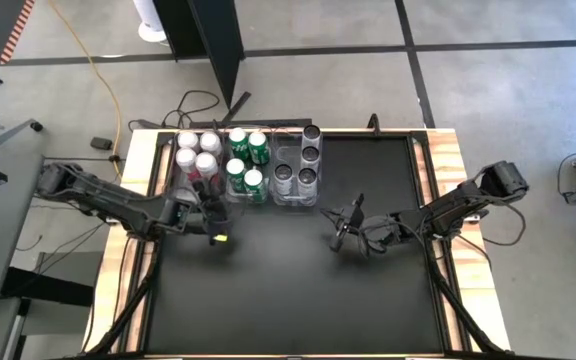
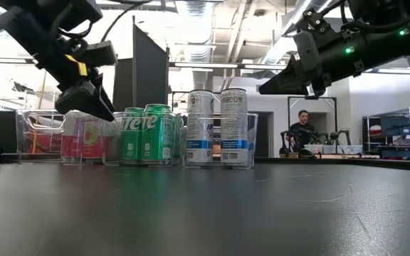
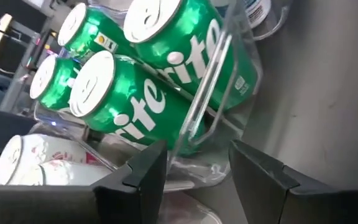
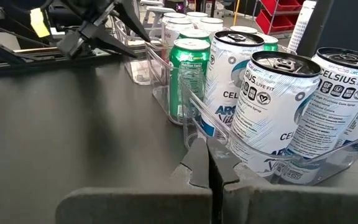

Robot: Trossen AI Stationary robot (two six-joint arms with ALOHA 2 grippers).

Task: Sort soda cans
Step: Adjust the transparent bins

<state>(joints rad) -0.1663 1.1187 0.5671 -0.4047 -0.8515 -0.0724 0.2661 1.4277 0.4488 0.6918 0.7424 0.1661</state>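
The left end effector (image 1: pixel 215 222) hangs just above the near end of the bin of pink cans (image 1: pixel 197 155), and in the low view its dark wedge covers that bin's upper corner, so the pink cans show only as a blurred rosy patch through clear plastic. Its fingers (image 3: pixel 143 171) stand apart with nothing between them; past them lie the green cans (image 3: pixel 138 99), glossy cylinders with silver tops, behind a clear bin wall (image 3: pixel 207 93). The pink cans' labels cannot be read, and the wrist view cuts them off at its edge.

The right end effector (image 1: pixel 349 225) waits above the bare tabletop (image 1: pixel 288 300), a matt black sheet, with the grey-white cans (image 1: pixel 298 165) just ahead of its tips. Its two flat dark fingers are pressed together, empty. Those cans (image 4: pixel 272 106) have pale printed sides and black lids; the farthest is cut off by the frame. All three colours stand upright in adjoining clear rectangular bins, the green set between the other two
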